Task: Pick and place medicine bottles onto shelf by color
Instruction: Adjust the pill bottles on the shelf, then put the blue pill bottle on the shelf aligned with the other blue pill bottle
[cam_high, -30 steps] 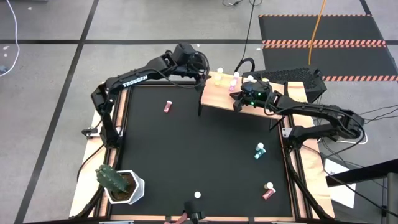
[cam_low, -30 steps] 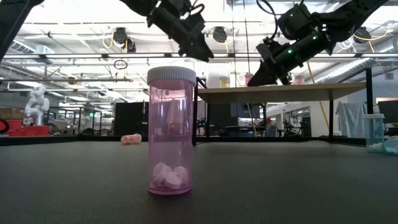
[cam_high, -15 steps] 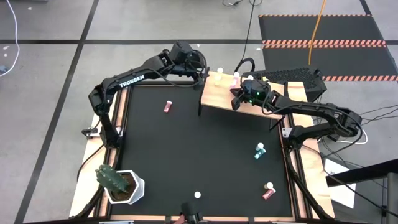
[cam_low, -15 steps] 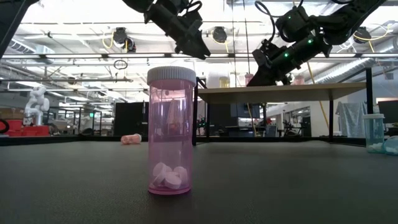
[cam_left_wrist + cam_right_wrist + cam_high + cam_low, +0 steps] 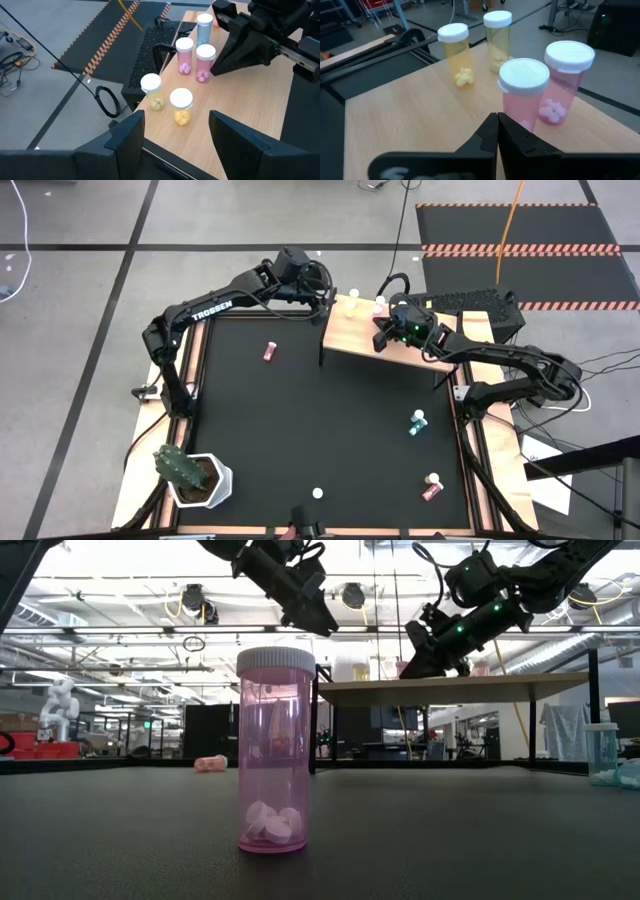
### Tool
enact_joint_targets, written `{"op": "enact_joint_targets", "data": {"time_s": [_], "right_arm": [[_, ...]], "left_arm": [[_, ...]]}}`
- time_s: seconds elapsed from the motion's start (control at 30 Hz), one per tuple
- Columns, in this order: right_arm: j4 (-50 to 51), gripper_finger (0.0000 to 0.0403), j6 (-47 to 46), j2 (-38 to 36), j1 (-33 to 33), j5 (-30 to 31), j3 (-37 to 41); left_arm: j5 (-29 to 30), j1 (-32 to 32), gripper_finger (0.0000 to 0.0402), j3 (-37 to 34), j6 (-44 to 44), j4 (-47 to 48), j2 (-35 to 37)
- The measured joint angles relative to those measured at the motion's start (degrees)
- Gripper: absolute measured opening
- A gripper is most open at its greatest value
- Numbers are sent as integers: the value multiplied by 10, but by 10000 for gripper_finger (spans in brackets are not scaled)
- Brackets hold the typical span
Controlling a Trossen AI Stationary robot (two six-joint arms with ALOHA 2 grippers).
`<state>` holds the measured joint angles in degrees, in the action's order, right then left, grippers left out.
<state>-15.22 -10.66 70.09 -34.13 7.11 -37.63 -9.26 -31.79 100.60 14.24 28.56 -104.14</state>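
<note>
Right gripper (image 5: 496,125), fingers pressed together and empty, hovers low over the shelf (image 5: 410,115) with two pink bottles (image 5: 524,92) just ahead; left gripper (image 5: 175,131), fingers apart, hangs above two yellow bottles (image 5: 181,106).

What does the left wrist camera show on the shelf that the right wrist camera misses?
Only the left wrist view shows a teal bottle behind the pink pair, plus the right gripper beside them. Only the right wrist view shows that gripper's fingers shut together. Both show two yellow bottles and two pink bottles upright on the shelf.
</note>
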Motion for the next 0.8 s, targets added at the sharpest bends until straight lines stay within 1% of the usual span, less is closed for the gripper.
{"op": "enact_joint_targets", "data": {"time_s": [0.13, 0.23, 0.3, 0.37, 0.4, 0.5, 0.6, 0.7, 0.8], "right_arm": [[0, 2, -25, -18, 3, -54, 0], [8, 2, -40, -47, 9, -97, 0], [7, 6, -47, -76, 10, -116, 0], [12, 16, -51, -110, 10, -118, 0], [13, 23, -51, -129, 10, -118, 0], [11, 50, -51, -187, 7, -117, 0], [18, 82, -50, -238, 6, -116, 0], [22, 116, -62, -271, 6, -115, 0], [22, 145, -88, -287, 6, -115, 0]], "left_arm": [[1, 0, 223, 0, -11, 21, 10], [8, -2, 223, 0, -27, 51, 32], [27, -4, 223, 0, -52, 68, 50], [52, -7, 223, 0, -90, 98, 62], [62, -10, 223, 0, -108, 112, 64], [63, -27, 223, -2, -155, 189, 61], [62, -40, 223, -32, -193, 221, 58], [57, -44, 223, -66, -229, 238, 60], [55, -49, 223, -73, -244, 273, 70]]}}
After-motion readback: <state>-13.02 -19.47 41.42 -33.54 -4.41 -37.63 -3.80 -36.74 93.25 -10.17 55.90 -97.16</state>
